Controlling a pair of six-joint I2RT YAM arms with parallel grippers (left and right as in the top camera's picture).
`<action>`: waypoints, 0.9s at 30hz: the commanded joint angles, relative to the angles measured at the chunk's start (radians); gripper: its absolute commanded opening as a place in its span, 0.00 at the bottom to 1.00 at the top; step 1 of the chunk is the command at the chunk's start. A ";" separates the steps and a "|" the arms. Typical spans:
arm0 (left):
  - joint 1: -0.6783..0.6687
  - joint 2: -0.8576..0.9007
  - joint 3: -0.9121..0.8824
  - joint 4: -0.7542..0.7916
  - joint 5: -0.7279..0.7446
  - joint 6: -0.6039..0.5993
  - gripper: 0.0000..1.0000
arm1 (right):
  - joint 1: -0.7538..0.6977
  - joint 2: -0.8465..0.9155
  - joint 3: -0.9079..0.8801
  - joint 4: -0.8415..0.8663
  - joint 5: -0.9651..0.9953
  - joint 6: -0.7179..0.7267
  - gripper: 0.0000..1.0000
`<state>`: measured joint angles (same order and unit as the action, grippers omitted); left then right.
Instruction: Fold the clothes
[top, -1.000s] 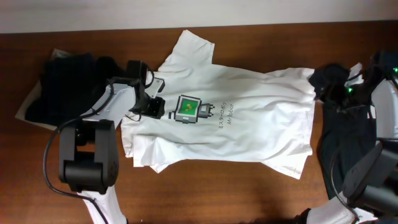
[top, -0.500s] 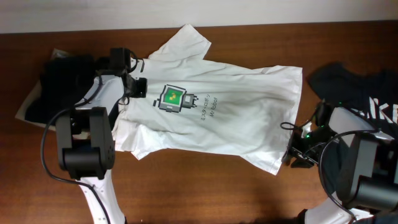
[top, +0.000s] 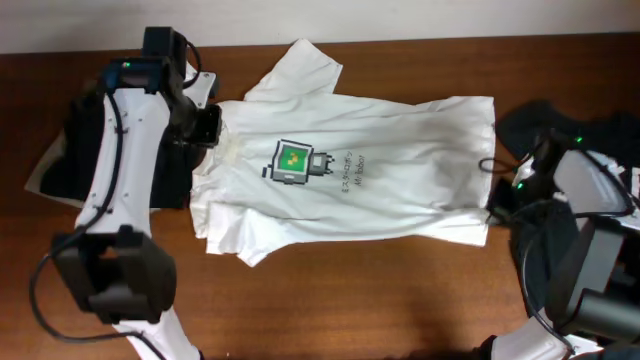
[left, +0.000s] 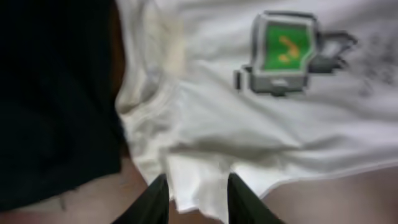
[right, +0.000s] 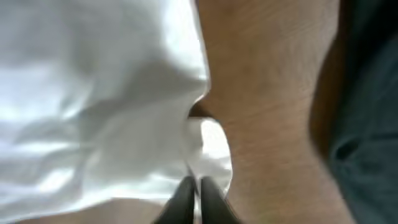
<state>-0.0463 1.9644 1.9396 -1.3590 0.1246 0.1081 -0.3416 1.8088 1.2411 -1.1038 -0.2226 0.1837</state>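
Note:
The white T-shirt lies spread across the table's middle, its green-and-grey robot print facing up and its collar to the left. My left gripper hangs over the collar and shoulder. In the left wrist view the left gripper is open, its dark fingers apart with the shirt's white edge showing between them. My right gripper is at the hem's right edge. In the right wrist view the right gripper is shut on a thin fold of the white hem.
A pile of black clothes lies at the left edge, partly under my left arm, and shows as a black cloth in the left wrist view. More black clothes lie at the right. Bare brown table runs along the front.
The right gripper has moved down to the hem's right edge and shut on it. The left arm has swung up and back by the collar. The shirt has slid right and lies flatter.

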 joint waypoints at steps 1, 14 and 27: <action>-0.052 -0.012 -0.033 -0.124 0.071 0.002 0.33 | 0.012 -0.017 0.025 -0.067 -0.063 -0.066 0.47; -0.155 -0.012 -0.692 0.448 0.001 -0.006 0.35 | 0.015 -0.017 0.019 -0.257 -0.118 -0.128 0.50; -0.075 -0.014 -0.525 0.539 0.097 -0.130 0.00 | 0.015 -0.017 -0.289 0.032 -0.118 -0.063 0.38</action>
<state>-0.1219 1.9560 1.4017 -0.8070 0.1886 -0.0059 -0.3321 1.7992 0.9863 -1.0981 -0.3347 0.1051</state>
